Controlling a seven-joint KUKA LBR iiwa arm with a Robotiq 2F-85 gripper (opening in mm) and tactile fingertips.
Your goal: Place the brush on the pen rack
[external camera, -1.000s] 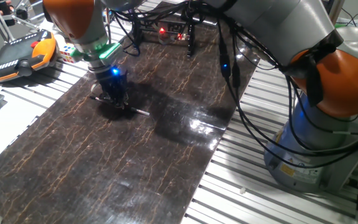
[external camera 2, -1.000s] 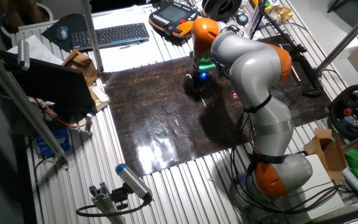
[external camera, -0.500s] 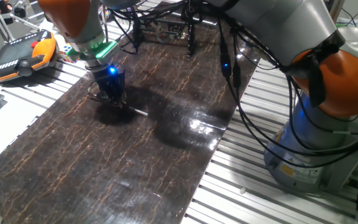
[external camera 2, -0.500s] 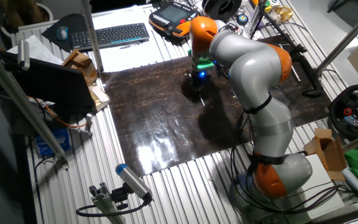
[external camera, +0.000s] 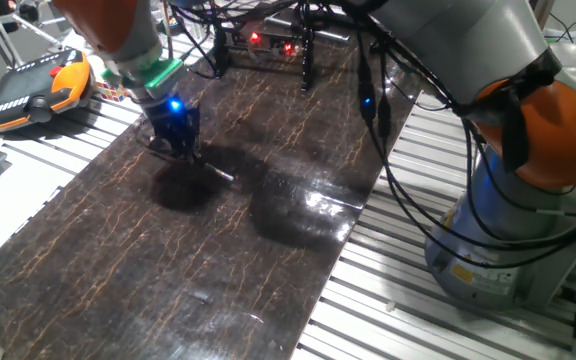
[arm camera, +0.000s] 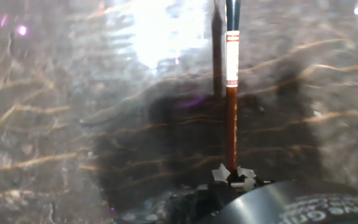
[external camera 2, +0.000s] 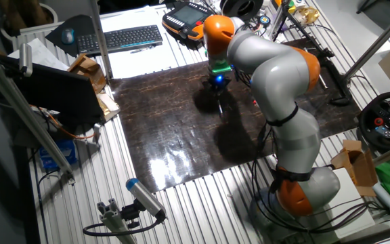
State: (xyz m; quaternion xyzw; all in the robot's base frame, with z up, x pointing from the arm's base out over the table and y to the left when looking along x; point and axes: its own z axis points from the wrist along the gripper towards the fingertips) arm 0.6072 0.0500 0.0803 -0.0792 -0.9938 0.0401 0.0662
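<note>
The dark tabletop (external camera: 268, 250) fills the scene, with the pen rack (external camera: 263, 45) at its 12 o'clock edge. The fingers (external camera: 180, 152), toward 10 o'clock, are clamped on the brush (arm camera: 231, 93), lifted clear of the surface with its tip pointing to 4 o'clock.

The dark counter (external camera: 218, 260) lies open through its middle and near edge, while the pen rack (external camera: 268, 45) and hanging cables (external camera: 378, 110) crowd its far edge.
</note>
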